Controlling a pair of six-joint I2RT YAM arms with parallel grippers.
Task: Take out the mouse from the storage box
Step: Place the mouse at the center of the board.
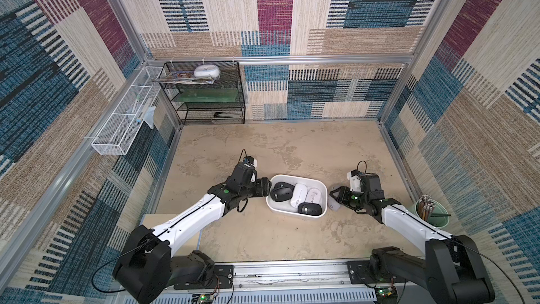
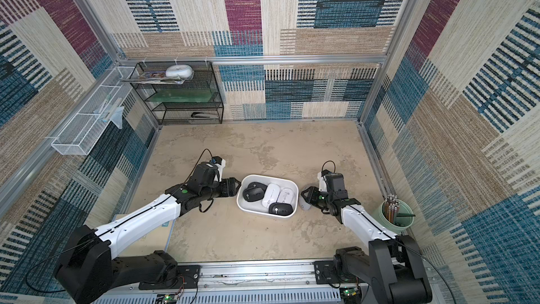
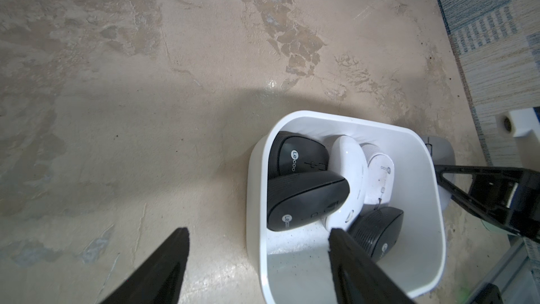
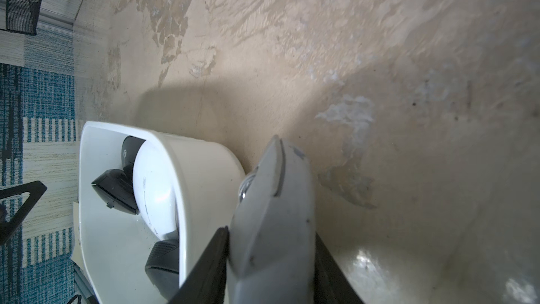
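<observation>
We found the storage box [image 1: 295, 176] [image 2: 268, 175] on the tan table [image 1: 263, 147], between the two arms and near the middle of the table in both top views. Five mice lay crowded in it: two black ones [image 1: 282, 193] overlapping at its left end, two white ones [image 1: 299, 194] side by side in the middle, and a third black one [image 1: 311, 208] at the near right corner. A sixth mouse, the grey mouse [image 4: 274, 188] [image 1: 334, 204], was outside the box, just beside its right end wall. The right gripper [image 4: 270, 232] was clamped on the grey mouse, a finger pressed to each side, and held it up on its edge. We could not tell whether the mouse touched the table or the box wall. The left gripper [image 3: 259, 231] [image 1: 264, 187] was at the box's left end with its jaws apart and nothing between them. In the left wrist view one of its fingers [image 3: 339, 247] reached over the inside of the box while the other was over the bare table outside it, but we could not tell whether either touched the rim. A green cup of pencils [image 1: 432, 214] stood well off to the right, by the wall. A black mesh rack [image 1: 204, 92] stood in the far left corner.
</observation>
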